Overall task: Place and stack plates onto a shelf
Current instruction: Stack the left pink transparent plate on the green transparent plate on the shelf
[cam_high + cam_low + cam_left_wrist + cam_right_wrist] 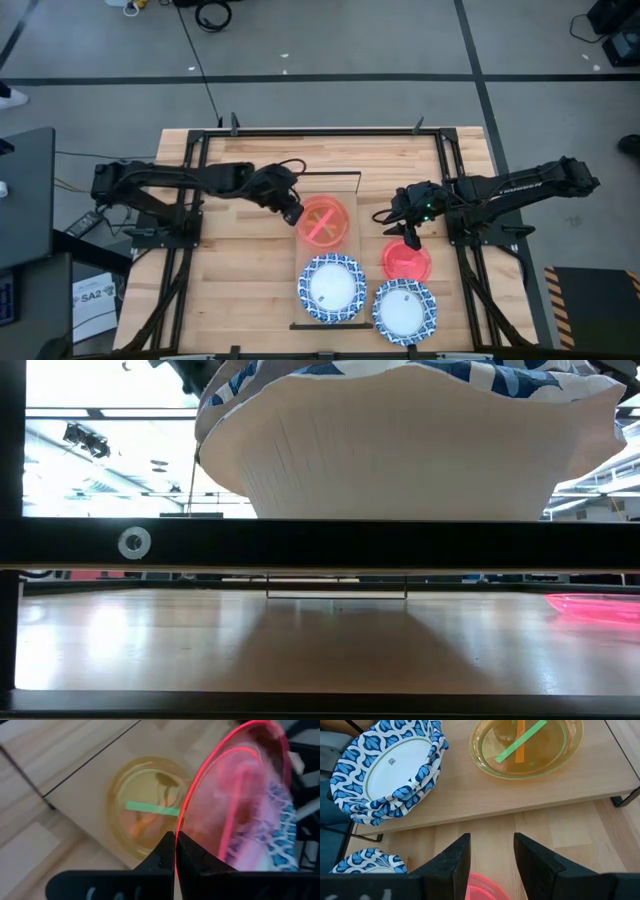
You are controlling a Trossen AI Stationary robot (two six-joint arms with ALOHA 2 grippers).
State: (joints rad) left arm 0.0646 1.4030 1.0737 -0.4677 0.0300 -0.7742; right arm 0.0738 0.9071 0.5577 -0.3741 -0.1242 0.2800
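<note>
My left gripper is shut on a see-through red-pink plate over the far half of the shelf. A yellow-green plate lies on the shelf under it, with green and orange strips inside. White plates with blue rims sit stacked on the shelf's near half. My right gripper is open, and its fingers stand over the far rim of a second red-pink plate, which lies flat on the table. Another blue-rimmed plate lies nearer the table's near edge. My left gripper pinches the red-pink plate by its rim, on the side toward the table's left, between its two shut fingers. It comes from the left and slants down. The plate is held over the yellow-green plate.
The shelf's thin black rails rise at its ends. A black frame runs around the tabletop. In the low view the underside of a blue-rimmed plate fills the top, and the red-pink plate lies at the right. Bare wood lies left of the shelf.
</note>
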